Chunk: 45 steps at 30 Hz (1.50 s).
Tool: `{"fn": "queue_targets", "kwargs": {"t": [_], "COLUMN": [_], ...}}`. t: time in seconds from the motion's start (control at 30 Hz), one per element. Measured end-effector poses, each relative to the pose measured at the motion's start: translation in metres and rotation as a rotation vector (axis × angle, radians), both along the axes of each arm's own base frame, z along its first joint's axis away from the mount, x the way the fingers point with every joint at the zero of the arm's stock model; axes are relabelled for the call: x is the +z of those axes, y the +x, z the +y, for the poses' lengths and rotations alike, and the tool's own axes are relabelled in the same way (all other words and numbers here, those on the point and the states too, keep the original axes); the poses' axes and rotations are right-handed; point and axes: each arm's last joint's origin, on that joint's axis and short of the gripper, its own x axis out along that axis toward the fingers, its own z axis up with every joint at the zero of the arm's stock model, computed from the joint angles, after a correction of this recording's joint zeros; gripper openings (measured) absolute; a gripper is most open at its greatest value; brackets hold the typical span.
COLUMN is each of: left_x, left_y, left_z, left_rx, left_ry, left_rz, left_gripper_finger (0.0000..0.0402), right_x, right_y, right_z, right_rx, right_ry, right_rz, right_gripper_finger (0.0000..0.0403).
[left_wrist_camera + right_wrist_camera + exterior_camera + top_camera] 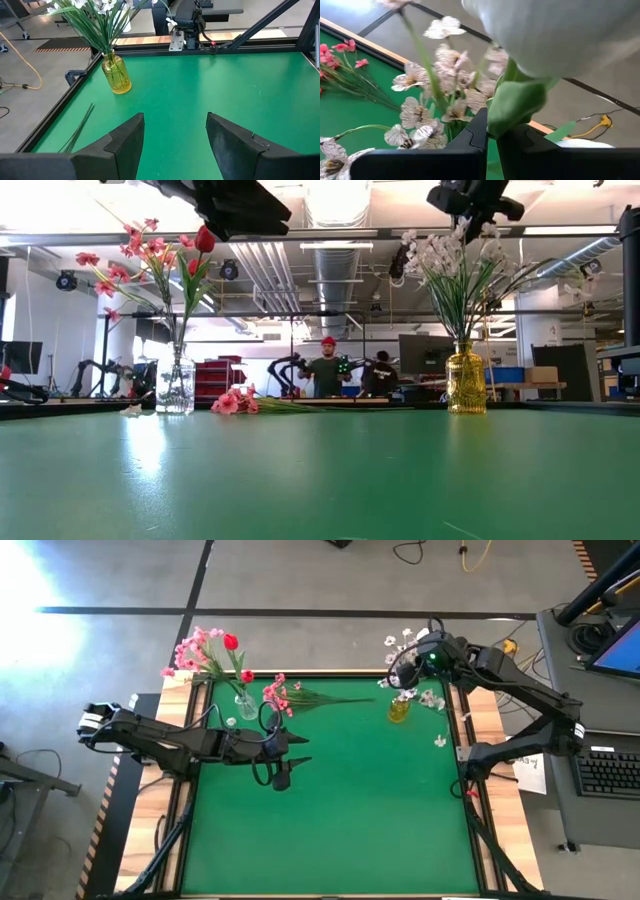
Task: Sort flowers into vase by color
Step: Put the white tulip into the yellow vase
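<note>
Green table (pixel 330 810). Clear vase (pixel 243 703) at the far left holds pink sprays (pixel 195 652) and a red bud (pixel 231 641); a second red bud (pixel 247 676) shows just beside the vase mouth. Yellow vase (pixel 399 710) at the far right holds white sprays (pixel 440 255).

One pink spray (pixel 277 695) lies flat on the table between the two vases, blossoms near the clear vase, green stem (pixel 335 696) running right toward the yellow vase. A small white blossom (pixel 439 741) lies on the table near the right edge.

Left gripper (pixel 283 775) hangs over the table, just near of the lying pink spray; fingers (pixel 127 145) stand apart with nothing between them.

Right gripper (pixel 408 665) is above the yellow vase, among the white sprays. Its fingers (pixel 480 132) are closed on a white tulip (pixel 555 30), pinching it at the green base of the bud.

Low view: two people stand in the room far behind the table.

No readable brand, label or writing on the vases, arms or table.
</note>
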Motion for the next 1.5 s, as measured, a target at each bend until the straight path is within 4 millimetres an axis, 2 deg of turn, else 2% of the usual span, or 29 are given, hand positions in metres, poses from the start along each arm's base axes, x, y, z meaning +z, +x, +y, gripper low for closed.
{"fn": "queue_targets", "kwargs": {"t": [0.3, 0.47, 0.6, 0.9, 1.03, 1.37, 1.5], "left_x": [-0.002, -0.002, -0.003, -0.004, -0.004, -0.004, -0.003], "left_y": [-0.001, -0.001, -0.001, -0.001, -0.001, -0.001, -0.001], "left_z": [0.0, 0.0, 0.0, 0.0, 0.0, 0.0, 0.0], "left_rx": [0.0, 0.0, 0.0, 0.0, 0.0, 0.0, 0.001], "left_ry": [0.003, 0.004, 0.005, 0.006, 0.006, 0.006, 0.006], "left_rz": [0.022, 0.027, 0.034, 0.041, 0.041, 0.039, 0.039], "left_gripper_finger": [0.02, 0.02, 0.02, 0.02, 0.02, 0.02, 0.02], "right_x": [-0.013, -0.013, -0.01, 0.008, 0.013, 0.023, 0.019], "right_y": [0.005, 0.005, 0.004, -0.003, -0.004, 0.001, 0.01], "right_z": [-0.003, -0.002, -0.001, 0.002, 0.003, 0.001, -0.004], "right_rx": [0.024, 0.029, 0.03, 0.015, 0.017, 0.061, 0.082], "right_ry": [-0.001, 0.007, 0.008, -0.009, -0.018, -0.073, -0.055], "right_rz": [0.016, 0.02, 0.017, -0.042, -0.054, -0.11, -0.114], "right_gripper_finger": [0.0018, 0.003, 0.0065, 0.0173, 0.02, 0.0209, 0.0206]}}
